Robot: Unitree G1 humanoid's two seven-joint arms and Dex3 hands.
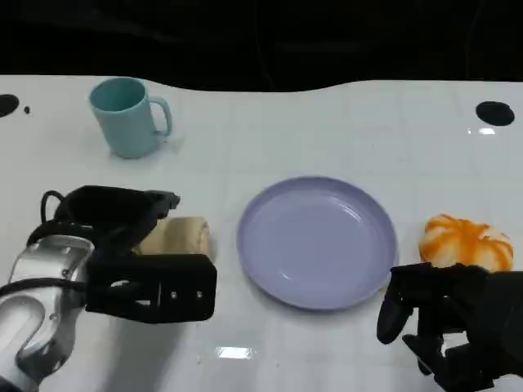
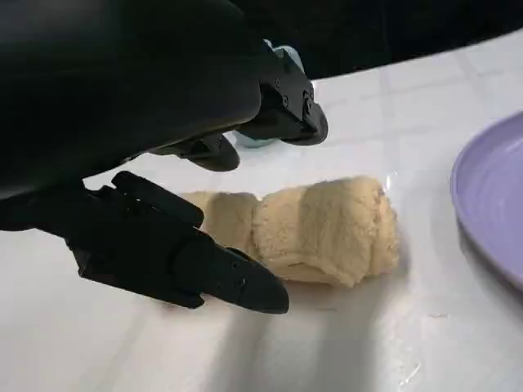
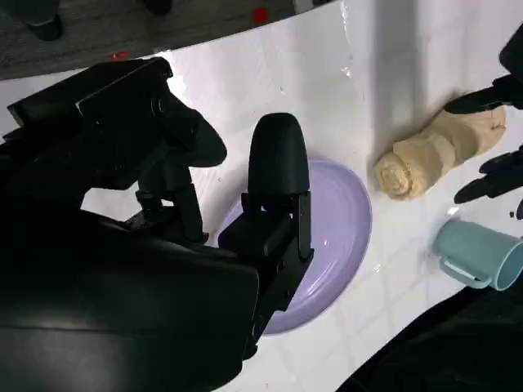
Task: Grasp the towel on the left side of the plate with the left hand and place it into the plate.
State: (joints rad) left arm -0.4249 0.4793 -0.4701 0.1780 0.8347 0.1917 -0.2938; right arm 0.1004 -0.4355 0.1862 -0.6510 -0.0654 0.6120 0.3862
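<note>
While the left hand sits over the rolled towel with its fingers spread to either side of the roll and not yet pressed against it, the grasp is judged incomplete and several faults are possible. The towel lies on the white table, just to the left of the purple plate and apart from its rim. If the fingers close on one end only, the roll may pivot, slip out, or unwind during the lift; a loose tail could then drag on the table or catch the plate rim and push the plate. A closing stroke that strikes the roll from one side may simply shove it away. The teal mug stands well behind and is unlikely to interfere. The right hand rests near the plate's right side, beside an orange-and-white object; it holds nothing, its fingers partly curled. The head view hides most of the towel behind the left hand, whereas the left wrist view shows the gap between fingers and cloth, and the right wrist view shows the spiral end of the roll.
</note>
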